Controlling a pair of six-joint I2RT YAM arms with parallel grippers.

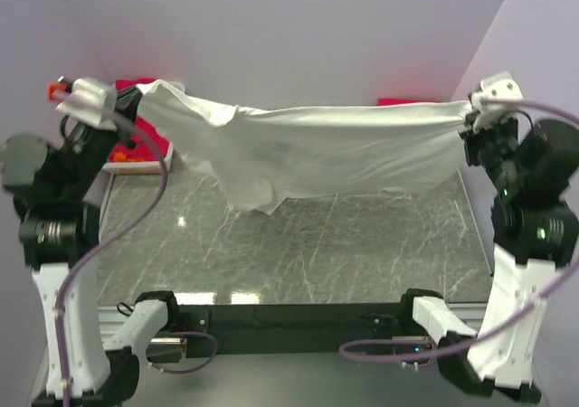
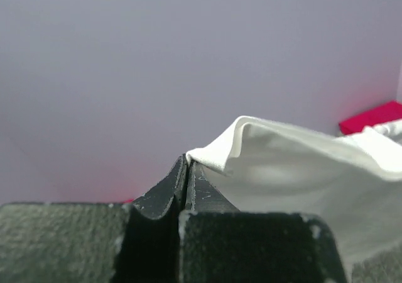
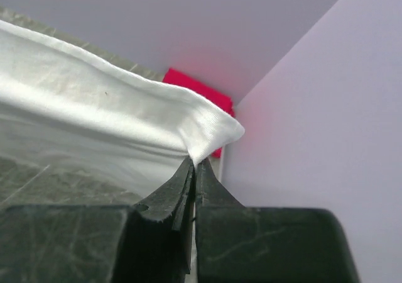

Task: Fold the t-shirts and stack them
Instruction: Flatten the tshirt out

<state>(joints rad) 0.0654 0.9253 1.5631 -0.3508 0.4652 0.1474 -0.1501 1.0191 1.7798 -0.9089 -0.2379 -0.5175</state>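
i count one white t-shirt [image 1: 317, 149]. i see two patches of crimson fabric, one at the back left [image 1: 136, 86] and one at the back right [image 1: 403, 102]; how many red shirts they make i cannot tell. i have two arms, two grippers: my left gripper [image 2: 187, 163], my right gripper [image 3: 195, 163]. one table [image 1: 317, 253].

Bright, even, diffuse light from above. Glossy table [image 1: 298, 253] carries white glare spots at near edge, faint soft shadow under white t-shirt [image 1: 344, 149]. Pink-red cast on far wall [image 3: 207, 56]. Left arm [image 1: 27, 167] blurred at frame edge. Left gripper [image 2: 188, 163], right gripper [image 3: 195, 165] dark, low-detail foreground in wrist views.
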